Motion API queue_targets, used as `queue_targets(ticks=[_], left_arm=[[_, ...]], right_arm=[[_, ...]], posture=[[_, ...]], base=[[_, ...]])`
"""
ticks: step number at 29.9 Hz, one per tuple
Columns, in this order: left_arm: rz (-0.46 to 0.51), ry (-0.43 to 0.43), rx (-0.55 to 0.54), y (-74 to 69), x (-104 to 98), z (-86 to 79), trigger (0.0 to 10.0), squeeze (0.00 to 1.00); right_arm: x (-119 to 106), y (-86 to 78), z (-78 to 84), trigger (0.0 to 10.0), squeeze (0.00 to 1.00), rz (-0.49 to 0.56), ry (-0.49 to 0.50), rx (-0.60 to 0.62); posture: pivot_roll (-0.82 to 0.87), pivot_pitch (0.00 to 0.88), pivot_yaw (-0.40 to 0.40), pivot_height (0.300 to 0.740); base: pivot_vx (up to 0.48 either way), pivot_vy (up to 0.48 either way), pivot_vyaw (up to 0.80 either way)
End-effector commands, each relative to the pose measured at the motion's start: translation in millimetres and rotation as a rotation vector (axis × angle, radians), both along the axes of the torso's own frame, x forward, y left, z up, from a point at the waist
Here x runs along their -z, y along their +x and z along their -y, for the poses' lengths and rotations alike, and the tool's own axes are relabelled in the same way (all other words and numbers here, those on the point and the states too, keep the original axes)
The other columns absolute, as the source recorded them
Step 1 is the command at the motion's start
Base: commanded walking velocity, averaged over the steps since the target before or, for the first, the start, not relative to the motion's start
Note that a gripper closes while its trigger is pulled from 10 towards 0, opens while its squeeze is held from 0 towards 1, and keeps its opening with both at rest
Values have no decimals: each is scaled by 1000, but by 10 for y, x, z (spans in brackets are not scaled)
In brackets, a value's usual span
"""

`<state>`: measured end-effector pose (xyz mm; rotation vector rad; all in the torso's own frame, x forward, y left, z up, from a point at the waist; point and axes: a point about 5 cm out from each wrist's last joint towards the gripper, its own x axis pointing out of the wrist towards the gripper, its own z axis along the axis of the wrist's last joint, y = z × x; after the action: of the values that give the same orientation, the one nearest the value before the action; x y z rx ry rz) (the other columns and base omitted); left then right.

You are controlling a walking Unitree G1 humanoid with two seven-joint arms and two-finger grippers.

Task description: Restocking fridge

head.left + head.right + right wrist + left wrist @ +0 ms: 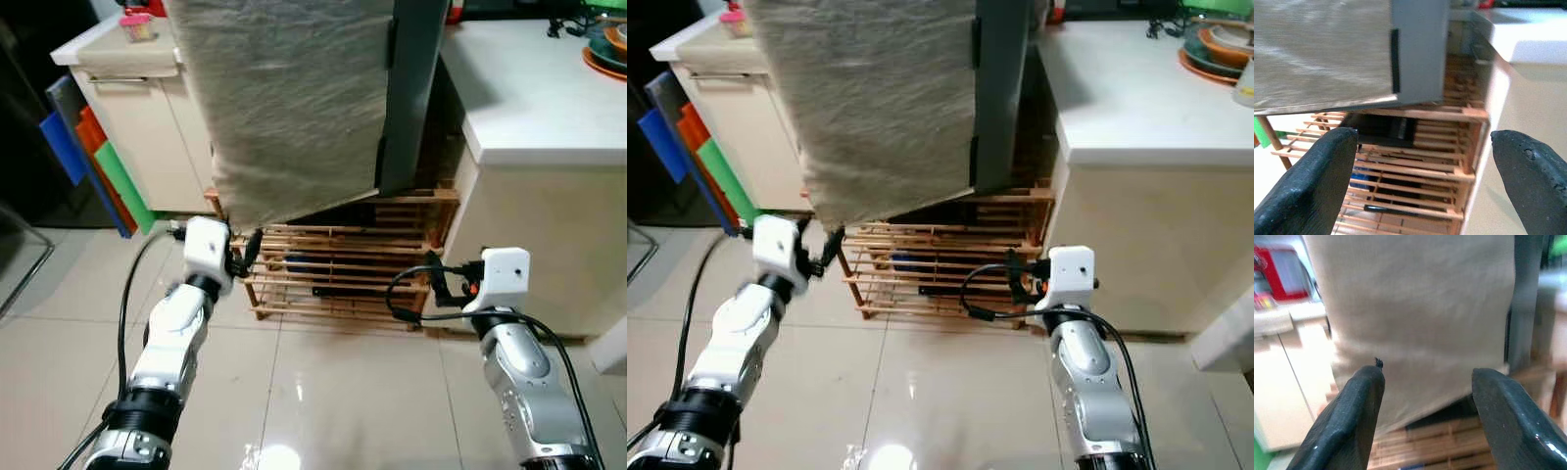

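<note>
In the left eye view, the fridge (294, 98) is standing straight ahead, its cloth-covered door reaching down over a wooden rack (343, 264) on the tiled floor (323, 392). The left gripper (247, 250) is hanging just under the door's lower left corner. The right gripper (436, 284) is pointing at the rack's right end, beside a white counter (529, 88). A cream cabinet (137, 117) is sitting to the left, with blue, orange and green boards (98, 166) leaning against it.

In the right eye view, stacked dishes (1215, 44) are resting at the counter's far right.

In the left wrist view, the left gripper (1425, 396) is showing its two fingers (1352, 421) spread wide, holding nothing, with the fridge door just ahead of them.

In the right wrist view, the right gripper (1425, 171) is likewise standing wide and empty, its fingers (1312, 181) framing the rack and the door's bottom edge.
</note>
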<state>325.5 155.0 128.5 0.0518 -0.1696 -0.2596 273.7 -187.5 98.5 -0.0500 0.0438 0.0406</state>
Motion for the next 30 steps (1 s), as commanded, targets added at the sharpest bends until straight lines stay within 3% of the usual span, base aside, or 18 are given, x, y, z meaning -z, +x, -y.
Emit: queue_targets(ticks=[1, 7, 11, 15, 30], left_arm=[[17, -28, -39, 19, -112, -66, 10000, 0], [-61, 21, -61, -6, -85, -40, 10000, 0], [-54, 90, -89, 0, -93, 15, 10000, 0], [-31, 40, -47, -25, -143, 53, 10000, 0], [-76, 48, -50, -14, -136, 74, 10000, 0]], right_arm=[[-47, 66, -68, 10000, 173, 25, 3, -22], [-16, 63, -73, 10000, 173, 24, -5, -30], [-5, 54, -82, 10000, 173, 23, -6, -31], [-7, 51, -100, 10000, 173, 27, -8, -40], [7, 39, -163, 10000, 176, 36, -2, -79]], posture=[[-84, 0, 82, 740], [-84, 0, 80, 740], [-96, 0, 83, 740], [-99, 0, 85, 740], [-98, 0, 87, 740]], base=[[0, 480, 0], [0, 480, 0], [0, 240, 0], [0, 0, 0], [436, 0, 0]])
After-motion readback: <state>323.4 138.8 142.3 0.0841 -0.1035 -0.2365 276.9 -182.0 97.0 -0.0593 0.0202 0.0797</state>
